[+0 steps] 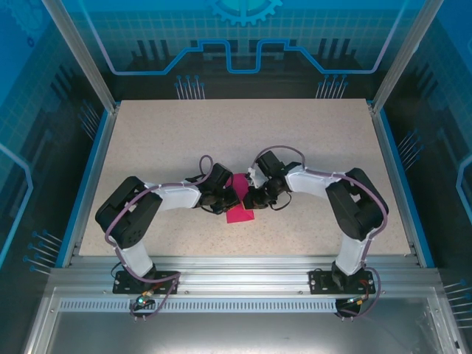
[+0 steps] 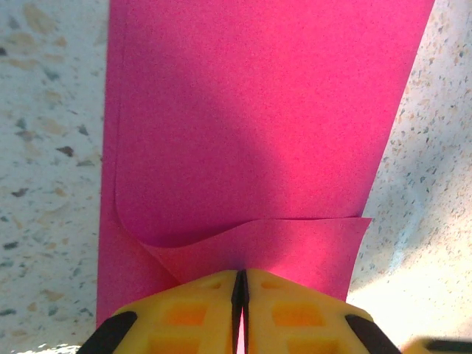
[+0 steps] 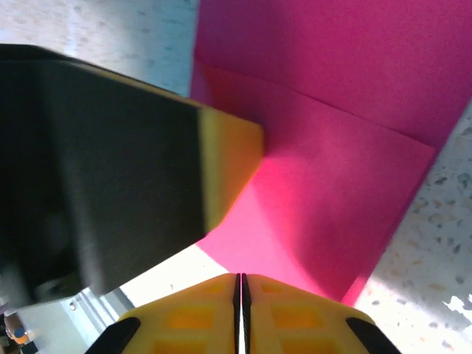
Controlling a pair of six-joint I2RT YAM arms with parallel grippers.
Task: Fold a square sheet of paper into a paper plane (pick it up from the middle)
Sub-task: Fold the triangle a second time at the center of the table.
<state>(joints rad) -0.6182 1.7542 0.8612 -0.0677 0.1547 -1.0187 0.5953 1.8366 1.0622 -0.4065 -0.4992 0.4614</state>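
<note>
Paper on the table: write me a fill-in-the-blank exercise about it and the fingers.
1. The paper is ____ (pink or blue).
2. The left fingers are ____ (open or shut).
3. The right fingers are ____ (open or shut).
4. Seen from above, the paper lies ____ the two sets of fingers.
Missing words: pink; shut; shut; between.

Pink paper point(image 2: 251, 133), speckled table point(image 1: 295, 140).
Plain bright pink all over. Pale beige with tiny dark and brown specks. Yellow fingers point(image 2: 184, 313), black at the edges. Black and white arms point(image 1: 177, 198). Blue walls point(image 1: 243, 44).
</note>
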